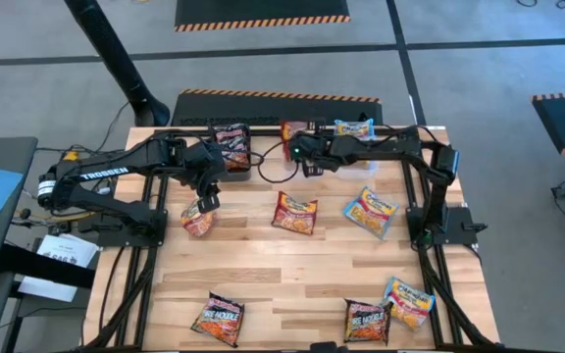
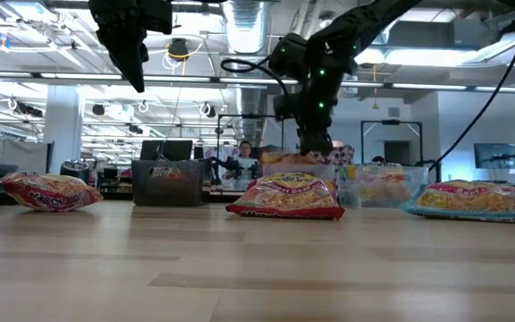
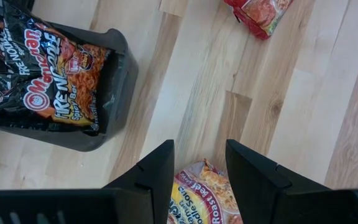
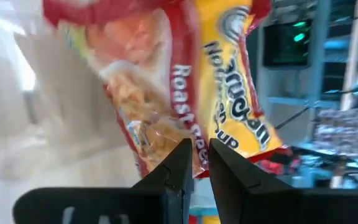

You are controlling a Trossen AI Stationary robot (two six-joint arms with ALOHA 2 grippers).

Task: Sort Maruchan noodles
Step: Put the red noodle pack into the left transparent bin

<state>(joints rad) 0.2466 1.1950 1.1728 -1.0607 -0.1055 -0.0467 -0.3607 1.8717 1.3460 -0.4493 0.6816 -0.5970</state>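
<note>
The right wrist view shows a red-and-yellow packet (image 4: pixel 185 93) hanging just past the right tool (image 4: pixel 196 163), whose fingers sit nearly together; whether they grip it, I cannot tell. The left tool (image 3: pixel 199 180) hangs open over another packet (image 1: pixel 197 218) lying on the table (image 1: pixel 292 279). A black bin (image 3: pixel 114 93) at the back edge holds dark noodle packets (image 3: pixel 36 68). More packets lie spread apart across the wood.

A grey floor (image 1: pixel 479 88) filled the upper half of the high view, crossed by dark lines, with a hazard-striped black mat (image 1: pixel 261 12) at top centre. In the low view, a bright workshop lay behind the table (image 2: pixel 257 268): ceiling ducts (image 2: pixel 244 22), strip lights, monitors (image 2: pixel 168 150), a seated person (image 2: pixel 244 156).
</note>
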